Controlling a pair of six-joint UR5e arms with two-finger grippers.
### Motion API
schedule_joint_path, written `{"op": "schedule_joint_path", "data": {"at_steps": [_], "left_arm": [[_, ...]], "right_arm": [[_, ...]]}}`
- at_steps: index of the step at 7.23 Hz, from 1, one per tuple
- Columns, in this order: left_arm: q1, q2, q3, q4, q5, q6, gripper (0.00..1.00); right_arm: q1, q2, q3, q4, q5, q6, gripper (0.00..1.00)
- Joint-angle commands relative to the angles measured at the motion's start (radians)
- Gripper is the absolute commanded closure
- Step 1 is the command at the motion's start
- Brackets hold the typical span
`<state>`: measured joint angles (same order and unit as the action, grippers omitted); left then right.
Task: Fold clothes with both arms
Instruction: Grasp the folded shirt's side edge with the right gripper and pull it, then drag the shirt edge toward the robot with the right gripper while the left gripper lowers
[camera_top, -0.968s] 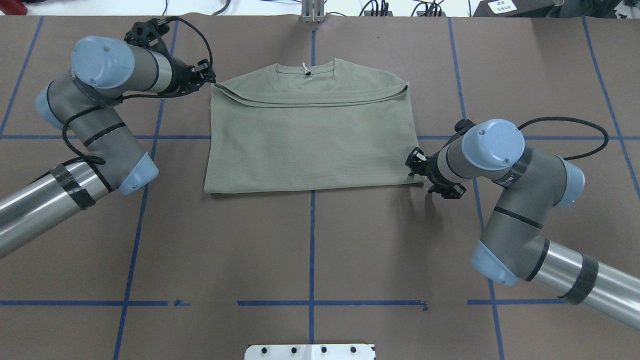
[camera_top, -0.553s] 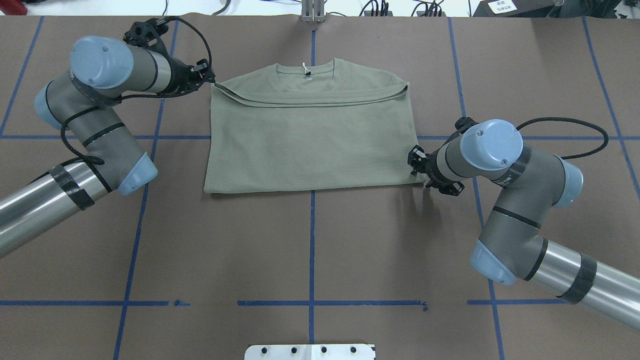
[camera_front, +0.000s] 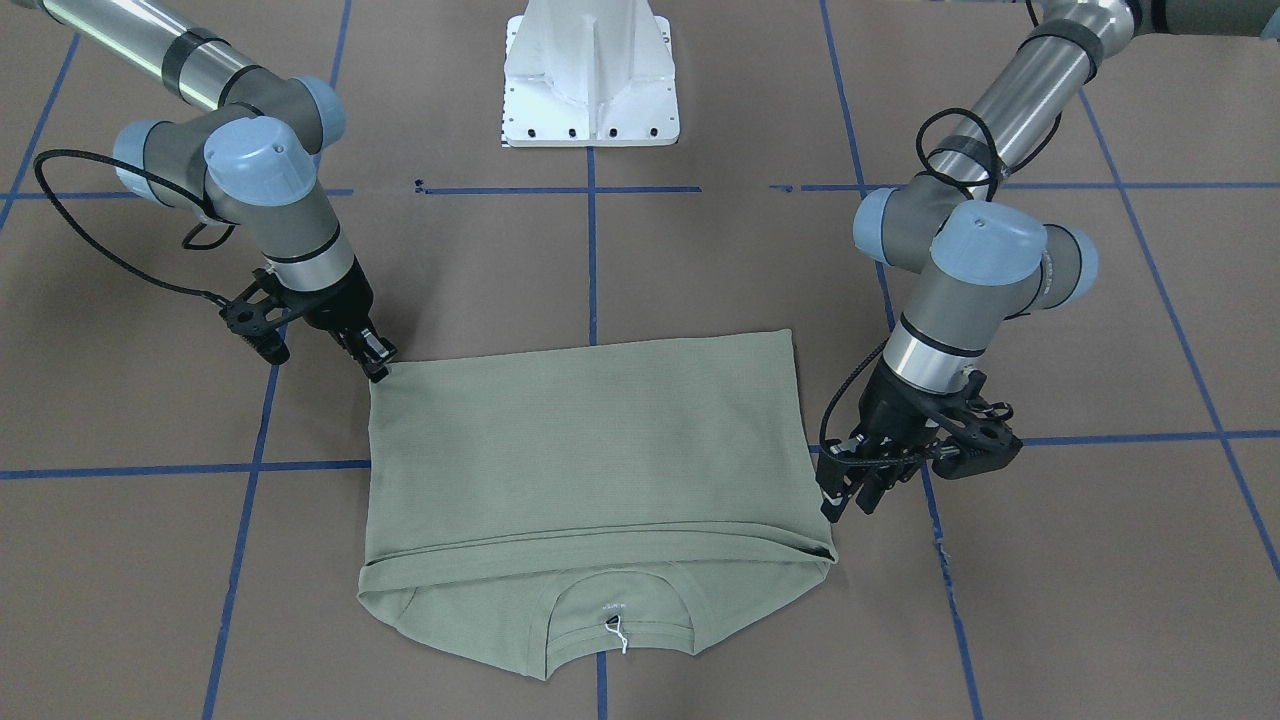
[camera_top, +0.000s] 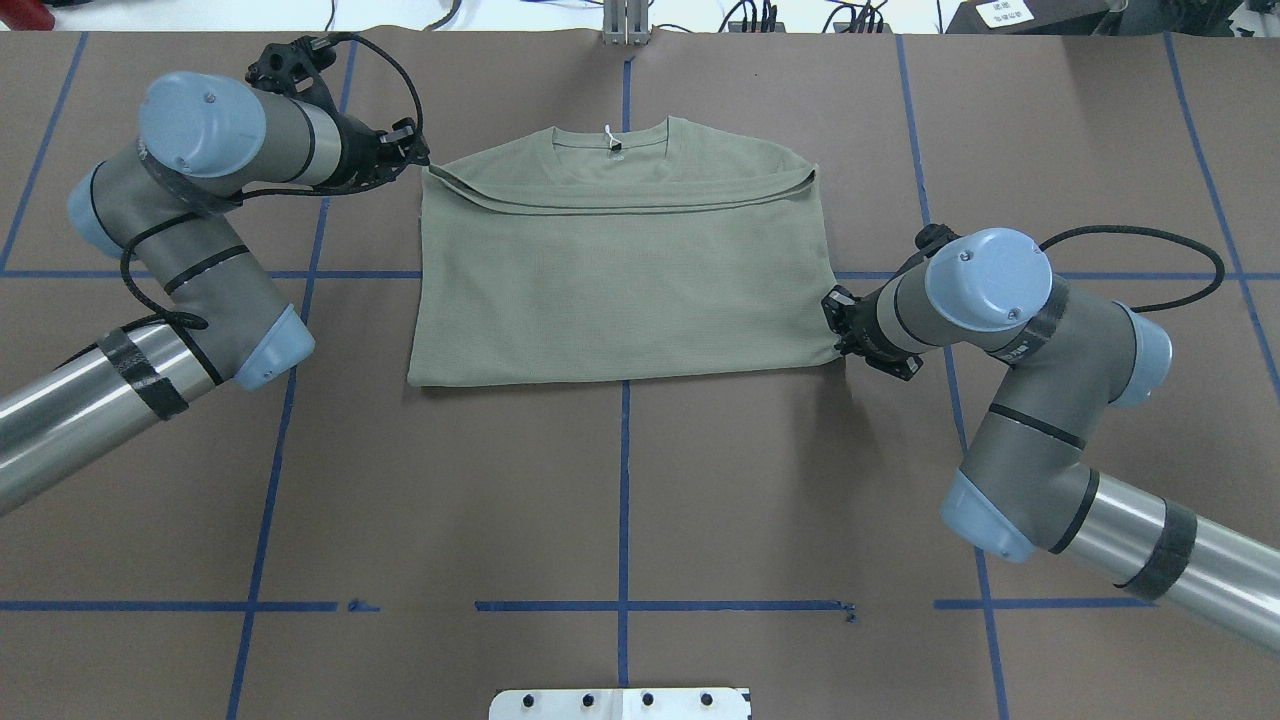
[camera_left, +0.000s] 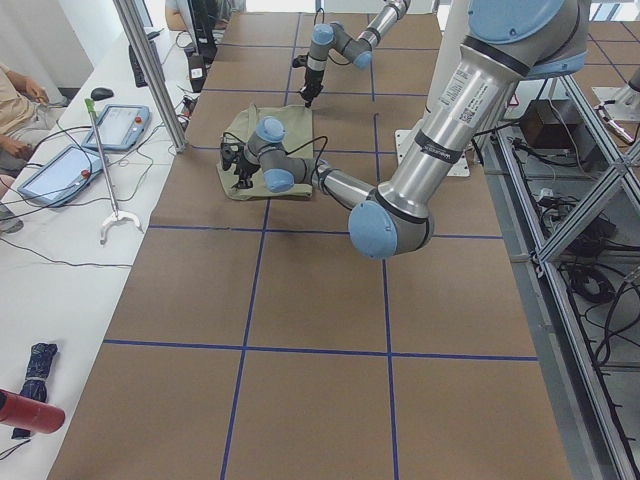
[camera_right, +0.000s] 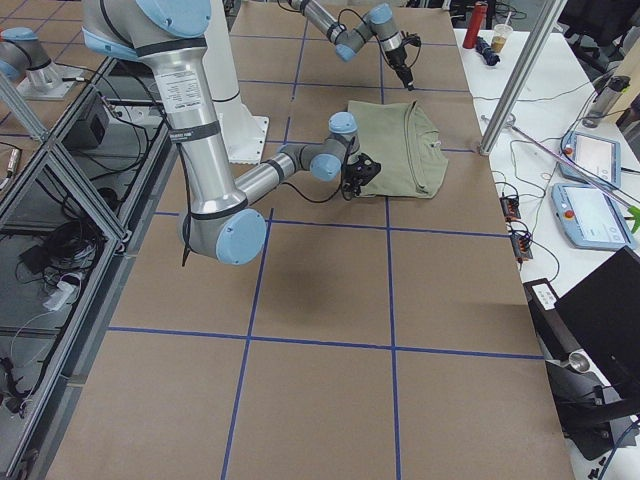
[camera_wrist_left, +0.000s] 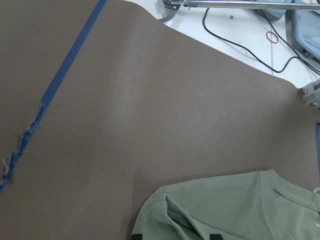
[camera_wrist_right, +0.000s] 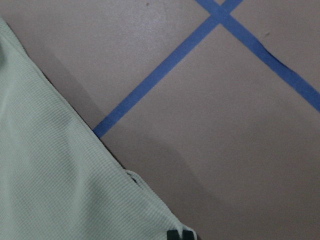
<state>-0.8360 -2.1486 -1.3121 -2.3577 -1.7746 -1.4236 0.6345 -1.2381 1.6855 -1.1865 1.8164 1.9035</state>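
one pale green shirt (camera_top: 620, 280) lies folded on the brown table (camera_top: 620, 500), its ribbed neckline (camera_top: 610, 140) on the side away from the robot and its lower half doubled up over the chest. the left gripper (camera_top: 424, 160) sits at the shirt's far left shoulder corner, its fingertips (camera_wrist_left: 136, 236) apart above the fabric, with nothing held between them. the right gripper (camera_front: 378, 366) is down at the near right corner, its jaws narrow, almost together, with the cloth's very corner pinched between them.
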Motion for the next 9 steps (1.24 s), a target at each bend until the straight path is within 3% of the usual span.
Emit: {"op": "schedule_joint_path", "data": {"at_steps": [1,3,4,5,8,9], "left_arm": [[0.0,0.001,-0.001,0.0,-0.002,-0.002,0.46],[0.011,0.024,-0.051,-0.003,-0.003,-0.003,0.46],[0.017,0.053,-0.103,0.0,-0.015,-0.003,0.46],[0.017,0.081,-0.148,0.0,-0.096,-0.014,0.46],[0.017,0.122,-0.249,0.0,-0.185,-0.04,0.45],[0.038,0.124,-0.269,0.0,-0.218,-0.091,0.42]], "right_arm": [[0.01,-0.03,0.09,-0.016,0.012,0.0,1.0],[-0.045,-0.195,0.355,-0.152,0.076,0.003,1.0],[-0.127,-0.277,0.467,-0.18,0.081,0.046,1.0],[-0.241,-0.322,0.52,-0.182,0.08,0.113,1.0],[-0.531,-0.415,0.553,-0.18,0.067,0.181,1.0],[-0.594,-0.417,0.553,-0.182,0.045,0.186,0.18]]}}
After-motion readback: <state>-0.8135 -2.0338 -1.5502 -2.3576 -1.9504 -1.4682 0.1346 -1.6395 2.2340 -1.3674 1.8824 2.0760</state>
